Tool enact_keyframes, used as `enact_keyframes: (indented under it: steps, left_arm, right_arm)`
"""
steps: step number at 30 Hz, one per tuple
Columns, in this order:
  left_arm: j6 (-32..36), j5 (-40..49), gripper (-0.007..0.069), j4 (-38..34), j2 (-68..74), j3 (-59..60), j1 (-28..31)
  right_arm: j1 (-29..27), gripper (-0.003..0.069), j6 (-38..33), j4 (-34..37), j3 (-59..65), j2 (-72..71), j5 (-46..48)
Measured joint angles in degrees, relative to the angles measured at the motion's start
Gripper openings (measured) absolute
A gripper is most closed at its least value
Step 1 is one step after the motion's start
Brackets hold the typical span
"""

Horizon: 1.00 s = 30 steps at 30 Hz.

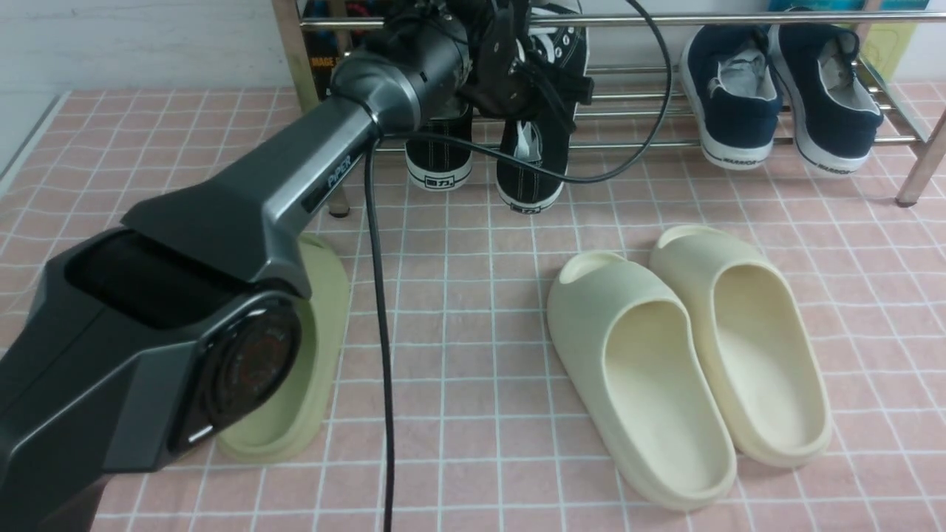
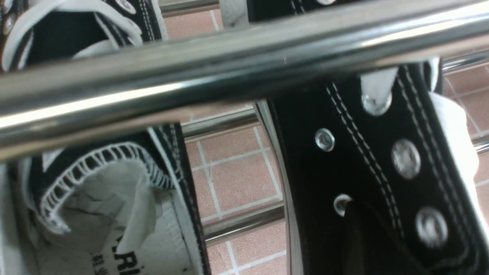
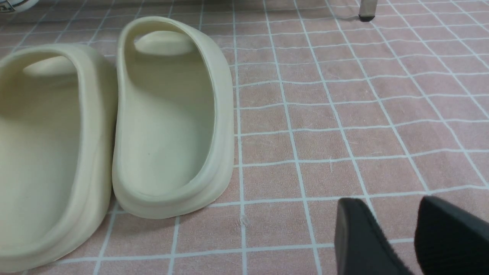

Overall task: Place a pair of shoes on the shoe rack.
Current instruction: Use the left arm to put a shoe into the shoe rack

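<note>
Floor [image 1: 473, 332]: pink squared mat, fills my front view.
Shoe rack [image 1: 739, 18]: steel rods across the top of the frame.
Left arm [image 1: 244, 199]: runs from lower left to the rack, top centre.
Cream slides [image 1: 665, 369]: side by side on the floor, lower right.
Navy shoes [image 1: 739, 96]: on the rack, upper right.
Black canvas sneakers [image 1: 528, 174]: both on the rack's rods, top centre, heels toward me; the right-hand one juts out further.
Green slide [image 1: 310, 369]: lower left, half hidden by the arm.
Left gripper [image 1: 532, 81]: at the right-hand sneaker; its jaws are nearly closed.
Right gripper [image 3: 393, 214]: spread over floor tiles beside the slides.
</note>
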Motion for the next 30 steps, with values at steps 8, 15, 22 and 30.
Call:
enact_keyframes:
  steps: [8, 15, 22, 30]
  left_arm:
    - [-0.2, -0.1, 0.0235, 0.8, 0.4, -0.5, -0.6]
    - [-0.2, 4.2, 0.0316, -0.4, -3.0, -0.5, -1.4]
    - [5.7, 17.3, 0.0140, -6.9, -10.4, -1.2, -2.6]
    - [12.5, 30.4, 0.0002, -15.4, -4.1, 0.1, -4.7]
  right_arm:
    - [0.0, 0.0239, 0.0, 0.0, 0.0, 0.0, 0.0]
    - [0.0, 0.0239, 0.0, 0.0, 0.0, 0.0, 0.0]
    - [0.0, 0.0239, 0.0, 0.0, 0.0, 0.0, 0.0]
    - [0.0, 0.0239, 0.0, 0.1, 0.0, 0.0, 0.0]
